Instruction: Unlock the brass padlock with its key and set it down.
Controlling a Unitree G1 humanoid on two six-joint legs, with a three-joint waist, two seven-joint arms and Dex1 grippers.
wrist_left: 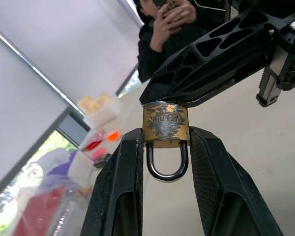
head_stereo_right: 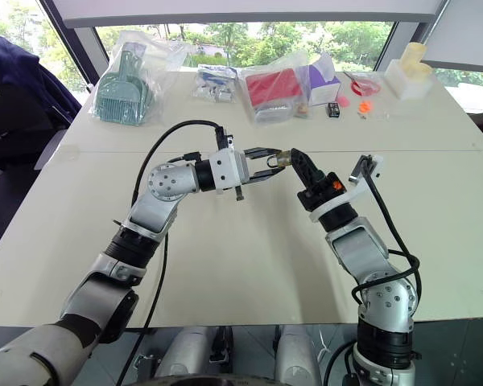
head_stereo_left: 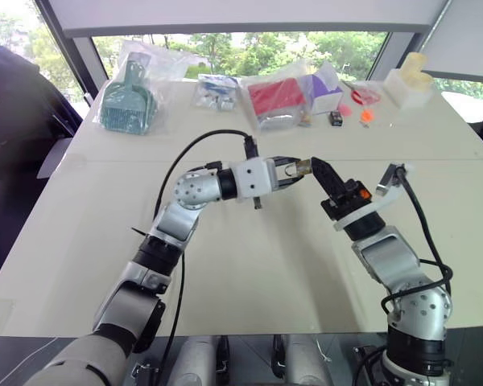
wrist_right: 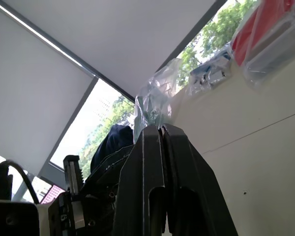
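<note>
The brass padlock [wrist_left: 165, 125] is pinched between the tips of my left gripper [wrist_left: 165, 140], which is shut on its sides. Its silver shackle [wrist_left: 167, 169] points back toward that wrist. Both are held in the air above the middle of the white table [head_stereo_left: 225, 273]. My right gripper [head_stereo_left: 317, 166] comes in from the right with its fingers [wrist_right: 160, 147] pressed together. Their tips meet the end of the padlock [head_stereo_left: 303, 167] opposite the shackle. The key is hidden; I cannot make it out between the right fingers.
Along the table's far edge lie a bagged teal scoop [head_stereo_left: 127, 103], a bagged red item [head_stereo_left: 275, 98], a purple box [head_stereo_left: 326, 88], a small black item [head_stereo_left: 336, 117], orange bits [head_stereo_left: 365, 116] and a cream block [head_stereo_left: 410, 80]. A person [wrist_left: 172, 29] stands beyond the grippers.
</note>
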